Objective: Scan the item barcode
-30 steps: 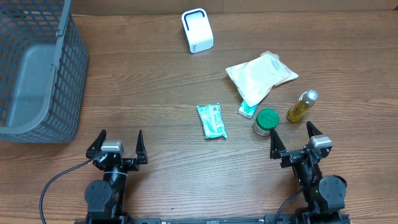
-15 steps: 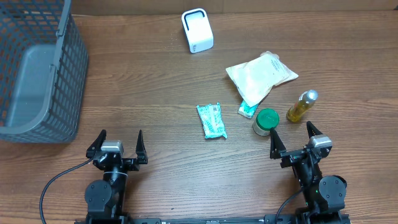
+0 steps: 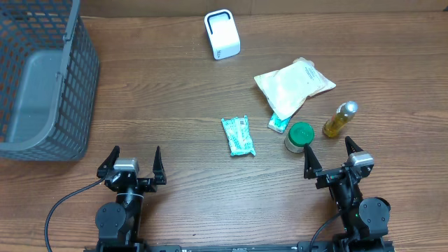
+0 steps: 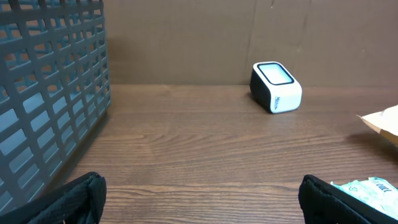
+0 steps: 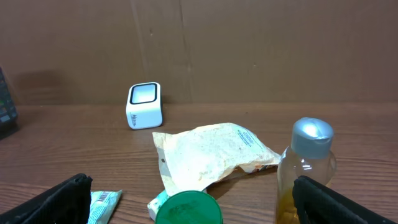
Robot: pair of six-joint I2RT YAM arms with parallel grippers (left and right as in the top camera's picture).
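The white barcode scanner [image 3: 222, 33] is seen standing near the far edge of the wooden surface [image 3: 161, 91], its window facing up, well apart from everything else. The items are gathered nearer. A green wrapped packet [image 3: 239, 135] is laid flat at the centre. To its right, a beige pouch [image 3: 294, 84] is lying over one end of a small teal box [image 3: 278, 123]. A green-lidded jar [image 3: 299, 136] is set just beside that box, and an upright bottle [image 3: 339, 119] of yellow liquid with a silver cap is placed near the jar.

Nothing is held. The left claw [image 3: 136, 150] and the right claw [image 3: 327, 145] are both spread wide at the near edge, the right one just short of the jar and bottle. Compared with the frame a second earlier, no shift is found in any item or in either arm.

A grey mesh basket [image 3: 70, 84] is set at the far left corner, cut off by the picture's edge. Open room is left between basket and scanner, and in a broad bare band from the left claw up to the scanner. The right side is crowded.
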